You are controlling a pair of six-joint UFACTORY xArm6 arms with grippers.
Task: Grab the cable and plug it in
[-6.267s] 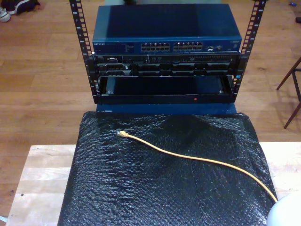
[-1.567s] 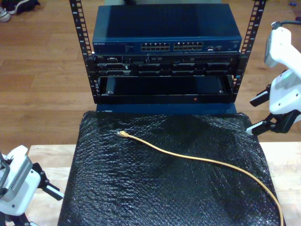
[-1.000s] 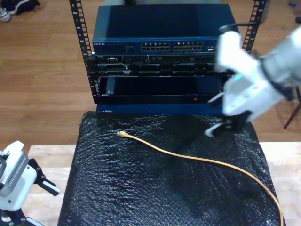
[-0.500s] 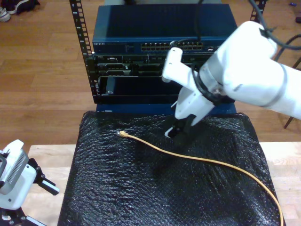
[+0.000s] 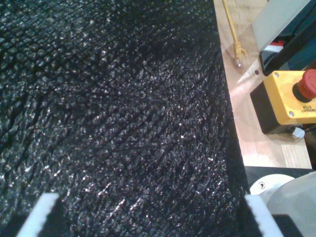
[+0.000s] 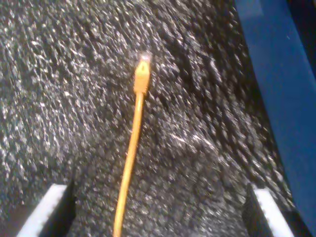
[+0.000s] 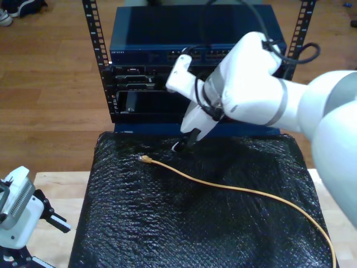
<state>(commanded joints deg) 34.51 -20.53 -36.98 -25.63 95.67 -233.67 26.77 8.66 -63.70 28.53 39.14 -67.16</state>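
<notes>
The yellow-orange cable [image 7: 234, 188] lies loose on the black mat [image 7: 167, 223], its clear plug [image 7: 143, 159] toward the rack. In the second wrist view the plug [image 6: 144, 58] lies ahead of the jaws and the cable [image 6: 129, 163] runs back between them. My second gripper [image 7: 185, 143] [image 6: 158, 192] hovers open above the mat, just short of the plug end, touching nothing. My first gripper [image 7: 50, 223] [image 5: 148, 212] sits at the exterior view's lower left by the mat's edge, open with nothing between its fingers.
A black rack [image 7: 95, 56] behind the mat holds a blue network switch [image 7: 139, 53] with rows of ports. Beyond the mat, in the first wrist view, a yellow box with a red stop button [image 5: 291, 96] and another yellow cable end [image 5: 238, 52] lie on the wooden table [image 5: 256, 143].
My second arm has swung in from the exterior view's right, across the mat's far side, and come down near the cable's plug end. The cable has not moved, and the first gripper has moved up and into view.
</notes>
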